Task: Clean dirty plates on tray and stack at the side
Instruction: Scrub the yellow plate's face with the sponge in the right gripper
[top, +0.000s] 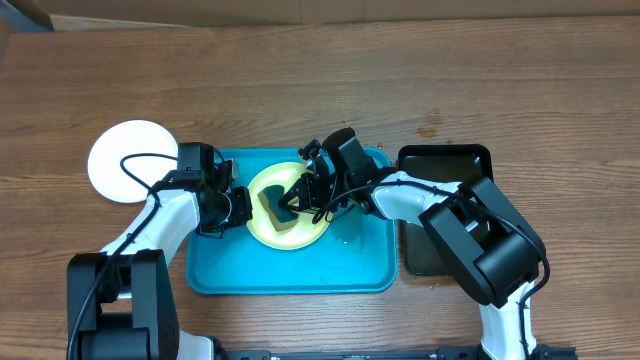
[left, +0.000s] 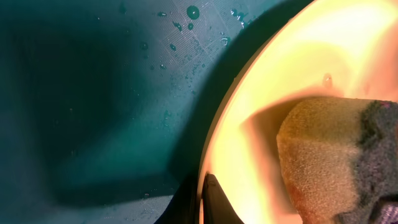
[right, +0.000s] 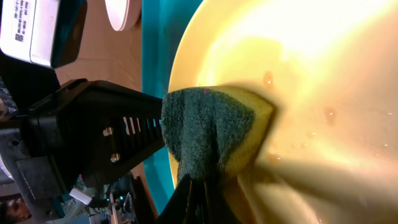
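One wood table (top: 300, 80) is carrying everything. The turquoise tray (top: 290, 275) is sitting at its centre front, with a black tray (top: 430, 165) lying just beside its right edge. The pale yellow plate (top: 300, 232) is lying inside the turquoise tray, upper middle. The white plate (top: 125, 160) is resting on the table, off the tray's left corner. The left gripper (top: 238, 205) is pinching the yellow plate's left rim. The right gripper (right: 199, 186) is clamping a green-and-yellow sponge (right: 205, 130) and pressing it onto the plate face. Water droplets (left: 193, 11) are sitting on the tray floor.
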